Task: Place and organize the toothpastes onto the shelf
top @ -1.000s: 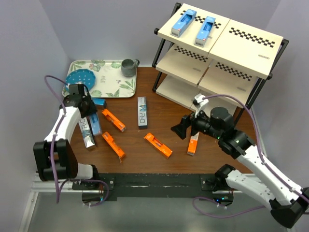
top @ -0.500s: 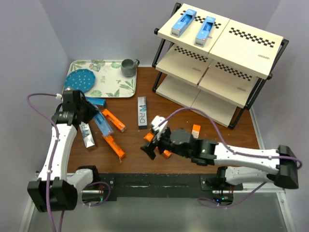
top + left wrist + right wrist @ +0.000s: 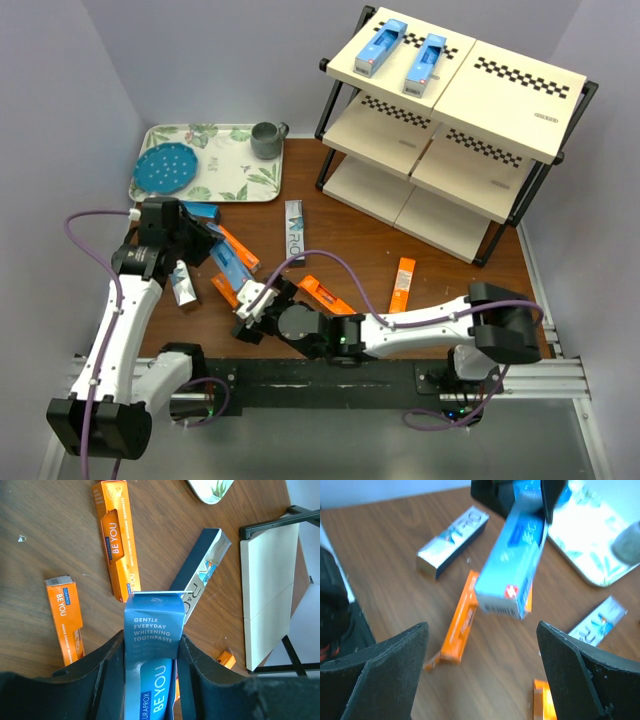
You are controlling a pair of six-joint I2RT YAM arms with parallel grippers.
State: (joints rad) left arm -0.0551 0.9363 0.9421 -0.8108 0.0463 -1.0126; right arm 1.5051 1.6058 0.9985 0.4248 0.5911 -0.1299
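My left gripper (image 3: pixel 205 248) is shut on a light blue toothpaste box (image 3: pixel 232 263) and holds it tilted above the table; in the left wrist view the box (image 3: pixel 152 630) sits between my fingers (image 3: pixel 151 638). My right gripper (image 3: pixel 258 306) is open wide and empty, just right of that box, which hangs in front of it (image 3: pixel 512 575). Orange boxes (image 3: pixel 325 294) (image 3: pixel 402 285) (image 3: pixel 225 290) and grey-and-teal boxes (image 3: pixel 293 232) (image 3: pixel 182 284) lie on the table. The shelf (image 3: pixel 520 90) stands at the back right with two blue boxes (image 3: pixel 380 47) (image 3: pixel 424 62) on its top tier.
A leaf-patterned tray (image 3: pixel 235 180) at the back left holds a blue plate (image 3: pixel 167 166) and a grey mug (image 3: pixel 266 139). Another blue box (image 3: pixel 203 211) lies by the tray. The right arm stretches low across the table's front.
My left gripper lifted the blue box off the table and carried it right. My right arm swung from the right side across to the left centre, close to the held box.
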